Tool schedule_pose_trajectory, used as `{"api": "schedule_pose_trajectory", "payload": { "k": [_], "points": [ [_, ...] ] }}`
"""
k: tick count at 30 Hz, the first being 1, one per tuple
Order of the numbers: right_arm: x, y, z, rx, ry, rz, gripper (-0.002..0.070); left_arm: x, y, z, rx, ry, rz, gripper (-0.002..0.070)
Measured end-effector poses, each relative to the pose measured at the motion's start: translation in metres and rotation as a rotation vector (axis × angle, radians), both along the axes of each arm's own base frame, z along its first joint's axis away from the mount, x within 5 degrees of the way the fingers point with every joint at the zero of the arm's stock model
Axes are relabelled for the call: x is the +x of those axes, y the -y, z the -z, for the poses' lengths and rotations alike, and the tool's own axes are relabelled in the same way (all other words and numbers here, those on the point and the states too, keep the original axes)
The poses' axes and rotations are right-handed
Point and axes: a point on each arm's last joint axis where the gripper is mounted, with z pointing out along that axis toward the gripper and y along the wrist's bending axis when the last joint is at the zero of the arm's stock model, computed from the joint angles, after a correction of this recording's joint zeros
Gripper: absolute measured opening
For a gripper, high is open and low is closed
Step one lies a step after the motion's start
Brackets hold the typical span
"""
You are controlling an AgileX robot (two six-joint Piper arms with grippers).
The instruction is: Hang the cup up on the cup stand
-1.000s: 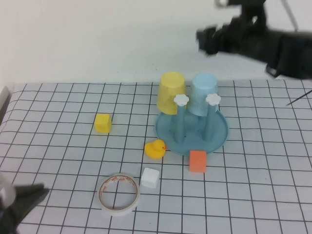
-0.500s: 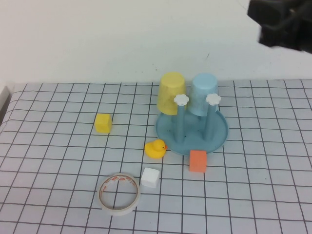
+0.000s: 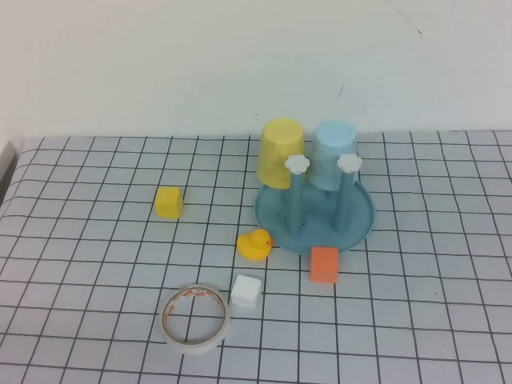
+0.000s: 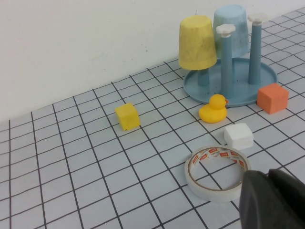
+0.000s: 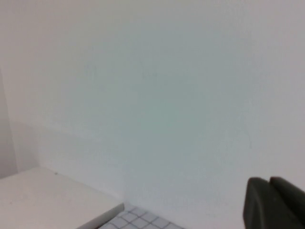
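The light blue cup (image 3: 334,154) hangs upside down on a back peg of the teal cup stand (image 3: 362,222), next to the yellow cup (image 3: 281,151) on another peg. Both also show in the left wrist view: the blue cup (image 4: 234,21), the yellow cup (image 4: 196,42) and the stand (image 4: 243,98). Neither arm shows in the high view. My left gripper (image 4: 269,177) is shut and empty, well above the table. My right gripper (image 5: 269,182) is shut and empty, facing the white wall.
On the checked mat lie a yellow block (image 3: 169,202), a rubber duck (image 3: 254,244), an orange block (image 3: 324,264), a white block (image 3: 246,291) and a tape roll (image 3: 195,317). A white wall stands behind the table.
The right arm has moved up and right out of the high view. The left gripper has left the bottom left corner. The cups and stand have not moved.
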Motion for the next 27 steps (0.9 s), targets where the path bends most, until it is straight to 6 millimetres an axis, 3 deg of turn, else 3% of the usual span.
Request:
{"api": "schedule_pose_trajectory", "payload": {
  "k": [5, 10, 17, 27],
  "points": [
    [-0.042, 0.016, -0.006, 0.047, 0.128, 0.004, 0.0001, 0.0, 0.0, 0.0, 0.0, -0.003, -0.001, -0.0001],
    [-0.062, 0.025, 0.001, 0.071, 0.18, 0.024, 0.0001, 0.0, 0.0, 0.0, 0.0, -0.003, -0.001, -0.0002],
    [-0.063, 0.025, 0.012, 0.064, 0.163, 0.026, 0.0001, 0.0, 0.0, 0.0, 0.0, -0.003, -0.001, -0.0002],
    [-0.053, 0.023, 0.046, 0.029, 0.063, 0.046, -0.0001, 0.0, 0.0, 0.0, 0.0, -0.003, -0.001, -0.0002]
  ]
}}
